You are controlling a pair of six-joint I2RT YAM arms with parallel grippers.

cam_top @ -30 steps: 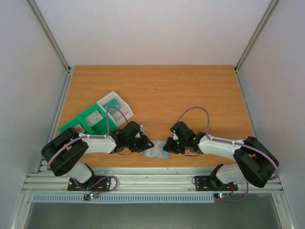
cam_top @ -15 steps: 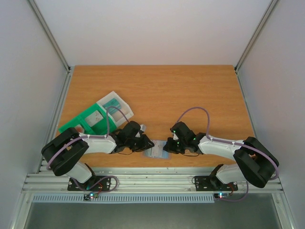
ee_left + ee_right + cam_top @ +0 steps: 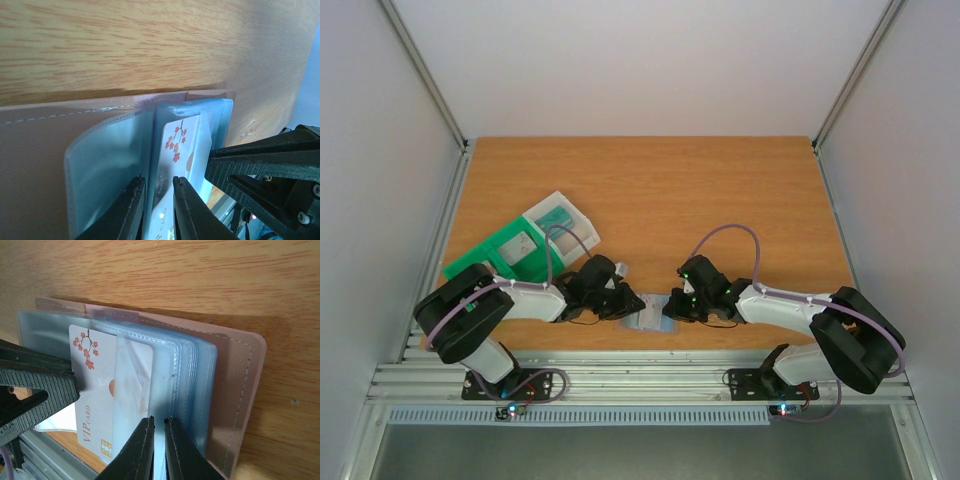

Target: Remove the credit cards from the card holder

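Both arms lie low, elbows bent, meeting at the wooden desk's (image 3: 720, 190) 6 o'clock. Left end effector (image 3: 159, 200) is closing on a white blossom-printed credit card (image 3: 177, 145); right end effector (image 3: 159, 440) clamps the soft pinkish-grey card holder (image 3: 235, 390).

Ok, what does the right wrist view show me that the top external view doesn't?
Right wrist only: the white VIP card with red blossoms, among clear sleeves, and the right gripper pinching the sleeve edges. Top external only: the green tray and clear box beyond the left arm. Both: the card holder, lying open on the table.
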